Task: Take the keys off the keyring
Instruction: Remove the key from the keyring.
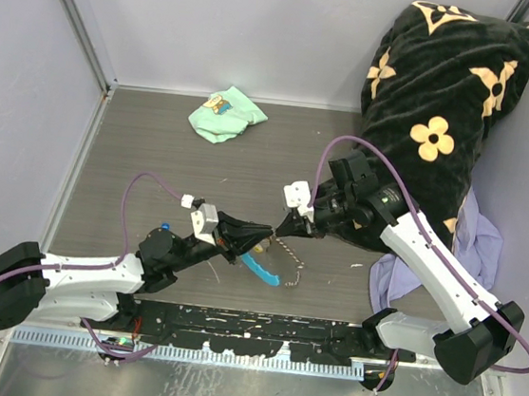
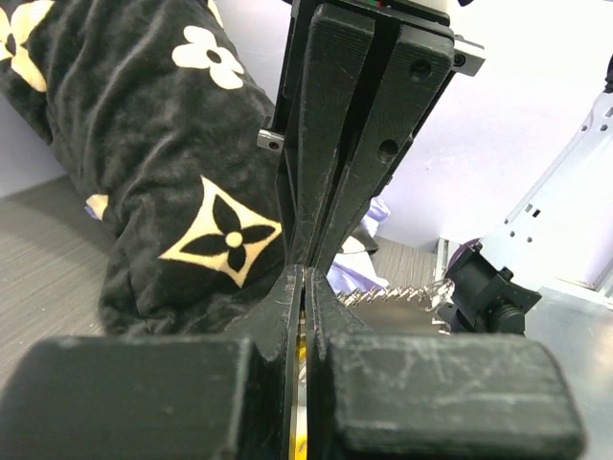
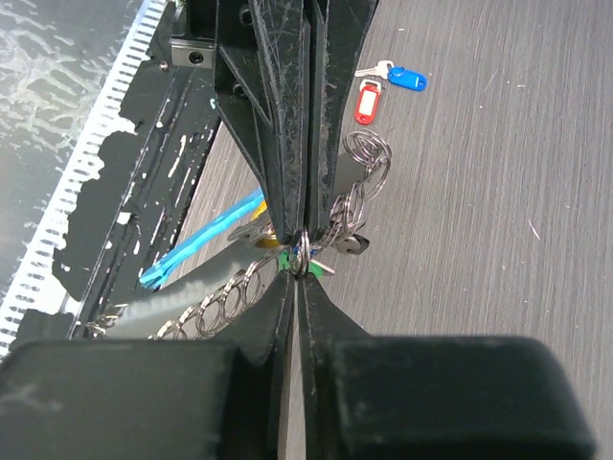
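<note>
1. Nearest me, the black base rail (image 1: 250, 325), its paint chipped white, runs along the near edge of the table (image 1: 153, 166).
2. Just beyond it, the sky-blue fob (image 1: 262, 270) and the grey chain (image 1: 292, 259) trail below the two fingertips, which meet nose to nose.
3. The keyring (image 3: 303, 251) sits at that meeting point. The right gripper (image 3: 300, 278) has its fingers pressed together on the ring. The left gripper (image 2: 305, 278) is closed with no gap. Its own fingers cover the spot, so I cannot tell what it pinches.
4. At the ring, a green tag (image 3: 283, 257) peeps out. The fingers only partly hide the other keys there.
5. Farther out, a red-tagged key (image 3: 367, 101) and a blue-tagged key (image 3: 407, 77) lie loose on the table, just beside each other and well apart from the ring.
6. On the right, a black flower-patterned blanket (image 1: 446, 114) rises behind the right arm, with a lavender cloth (image 1: 483, 247) at its foot. The blanket blocks the left half of the left wrist view.
7. Farthest away, a mint-green cloth (image 1: 226, 115) lies near the back wall.
</note>
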You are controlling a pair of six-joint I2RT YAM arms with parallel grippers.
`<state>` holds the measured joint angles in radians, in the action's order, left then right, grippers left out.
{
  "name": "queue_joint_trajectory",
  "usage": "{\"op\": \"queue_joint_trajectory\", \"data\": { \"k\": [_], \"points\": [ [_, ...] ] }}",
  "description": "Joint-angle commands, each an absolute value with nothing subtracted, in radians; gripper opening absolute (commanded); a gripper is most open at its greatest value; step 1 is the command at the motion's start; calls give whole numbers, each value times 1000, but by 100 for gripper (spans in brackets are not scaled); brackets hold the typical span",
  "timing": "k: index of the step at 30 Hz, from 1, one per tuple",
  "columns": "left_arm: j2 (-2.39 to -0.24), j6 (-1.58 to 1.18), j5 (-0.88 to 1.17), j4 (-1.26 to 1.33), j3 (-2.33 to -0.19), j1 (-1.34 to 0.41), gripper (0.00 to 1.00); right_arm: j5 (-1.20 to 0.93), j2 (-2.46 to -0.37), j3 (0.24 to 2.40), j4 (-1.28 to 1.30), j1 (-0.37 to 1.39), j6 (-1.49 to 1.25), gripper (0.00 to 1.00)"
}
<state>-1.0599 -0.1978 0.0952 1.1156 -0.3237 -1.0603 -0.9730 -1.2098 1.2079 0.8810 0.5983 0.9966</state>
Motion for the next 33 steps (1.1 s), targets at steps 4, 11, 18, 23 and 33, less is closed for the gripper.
{"op": "queue_joint_trajectory", "data": {
  "k": [4,11,18,23,33],
  "points": [
    [-1053,-196,67,1218,-371,-1065,0,-1021,-1173,1210,841,604,936,20],
    [-1051,-192,84,1209,-373,-1065,0,-1068,-1174,1224,839,584,898,22],
    [-1039,-185,83,1192,-369,-1065,0,-1085,-1184,1218,822,581,872,22],
    [-1042,-185,91,1189,-371,-1065,0,-1092,-1194,1201,796,581,852,18],
    [-1026,-191,107,1169,-364,-1064,0,-1039,-1192,1213,826,581,876,1]
  ]
}}
